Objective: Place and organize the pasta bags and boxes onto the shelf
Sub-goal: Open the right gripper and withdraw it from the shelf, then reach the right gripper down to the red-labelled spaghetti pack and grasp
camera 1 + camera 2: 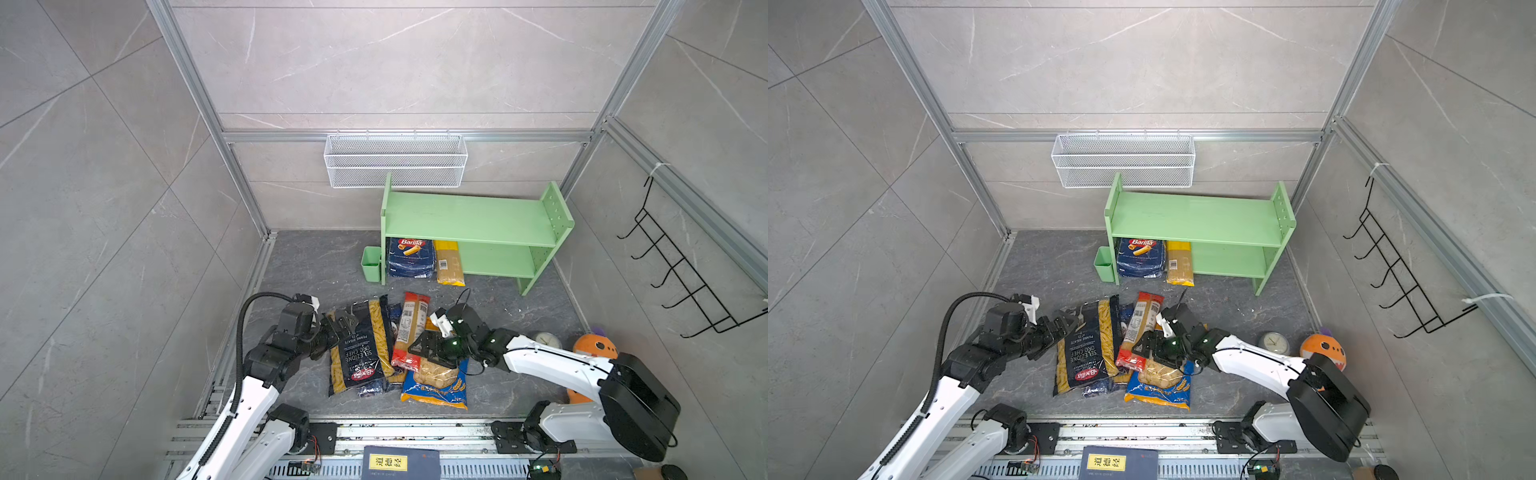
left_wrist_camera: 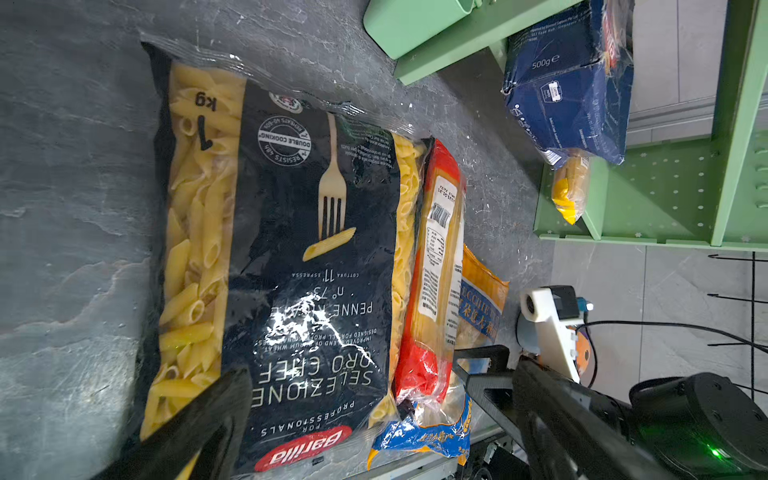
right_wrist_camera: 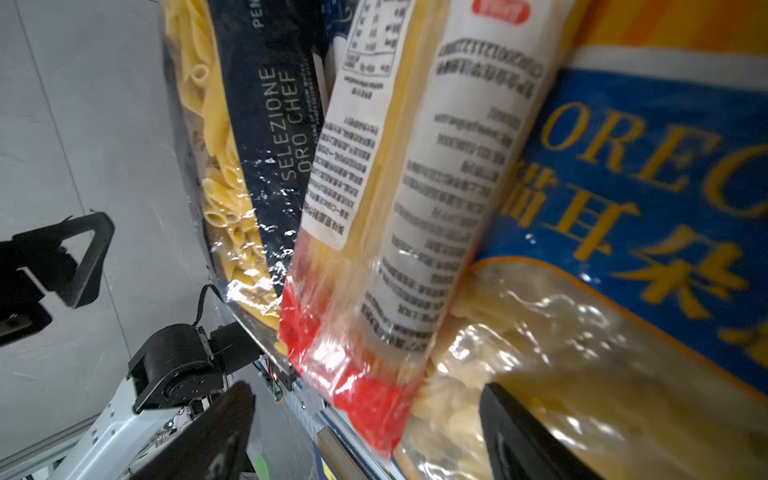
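The light green shelf (image 1: 469,216) stands at the back. On its lower tier lie the blue Barilla pasta box (image 1: 411,257) and a slim yellow spaghetti bag (image 1: 449,262). In front, on the floor, lie the black penne bag (image 1: 361,349), a red-ended spaghetti bag (image 1: 411,328) beside it, a blue-orange orecchiette bag (image 1: 436,386) and a dark blue pack (image 1: 392,316), mostly hidden under the penne. My left gripper (image 1: 340,324) hovers open at the penne bag's far left corner (image 2: 382,399). My right gripper (image 1: 424,349) is open, its jaws straddling the spaghetti bag's red end (image 3: 370,419) without closing on it.
A small green cup (image 1: 370,262) stands against the shelf's left side. A white wire basket (image 1: 395,160) hangs on the back wall and a black hook rack (image 1: 685,270) on the right wall. An orange plush toy (image 1: 594,347), a clock (image 1: 546,340) and a dark blue book (image 1: 401,463) lie nearby.
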Action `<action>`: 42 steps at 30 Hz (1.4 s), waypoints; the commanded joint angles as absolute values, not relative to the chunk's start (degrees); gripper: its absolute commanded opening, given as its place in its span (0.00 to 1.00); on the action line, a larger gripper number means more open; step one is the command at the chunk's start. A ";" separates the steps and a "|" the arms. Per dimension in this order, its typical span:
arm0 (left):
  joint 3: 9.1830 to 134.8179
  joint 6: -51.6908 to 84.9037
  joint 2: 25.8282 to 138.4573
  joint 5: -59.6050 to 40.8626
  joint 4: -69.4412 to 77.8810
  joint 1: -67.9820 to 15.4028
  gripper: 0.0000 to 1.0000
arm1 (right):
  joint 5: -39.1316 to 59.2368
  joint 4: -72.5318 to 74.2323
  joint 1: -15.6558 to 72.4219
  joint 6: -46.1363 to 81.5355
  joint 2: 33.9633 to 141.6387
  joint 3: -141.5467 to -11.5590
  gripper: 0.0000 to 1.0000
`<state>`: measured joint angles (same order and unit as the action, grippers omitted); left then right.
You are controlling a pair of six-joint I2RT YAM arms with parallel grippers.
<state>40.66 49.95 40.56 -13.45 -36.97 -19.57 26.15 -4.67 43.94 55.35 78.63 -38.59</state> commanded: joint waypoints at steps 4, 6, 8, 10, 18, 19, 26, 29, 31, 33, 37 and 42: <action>40.21 51.14 35.07 -11.12 -43.02 -19.41 1.00 | 23.80 -0.33 46.65 58.04 85.04 -42.20 0.87; 40.10 51.15 34.24 -10.80 -43.86 -19.44 1.00 | 23.82 0.82 47.13 58.04 86.74 -42.68 0.86; 40.00 51.05 34.01 -10.86 -44.25 -19.50 1.00 | 24.12 2.02 47.50 59.75 88.58 -43.31 0.86; 40.00 50.90 34.01 -10.99 -44.49 -19.42 1.00 | 24.09 3.50 47.81 60.54 89.84 -43.67 0.86; 41.38 48.72 35.27 -10.99 -45.34 -19.35 1.00 | 23.55 4.72 50.19 61.96 92.96 -46.32 0.81; 41.57 48.31 35.54 -10.98 -45.35 -19.42 1.00 | 23.46 4.89 50.74 62.46 93.16 -46.33 0.80; 41.79 47.32 37.28 -11.42 -44.13 -19.41 1.00 | 19.85 4.66 54.80 66.01 90.31 -44.45 0.76; 41.29 47.46 37.94 -11.97 -42.95 -19.37 1.00 | 15.91 6.05 55.61 68.13 87.85 -41.86 0.76; 41.29 47.38 38.61 -12.32 -42.38 -19.41 1.00 | 13.60 7.31 55.63 69.19 86.74 -40.30 0.74; 41.81 47.05 39.35 -12.56 -42.27 -19.35 1.00 | 11.57 8.57 55.74 70.31 85.58 -38.99 0.73; 43.52 46.10 41.13 -12.74 -42.54 -19.34 1.00 | 7.50 15.01 56.47 73.03 83.44 -35.02 0.73; 45.40 45.48 42.86 -12.98 -42.98 -19.34 1.00 | 5.37 22.15 56.67 75.10 84.87 -32.53 0.73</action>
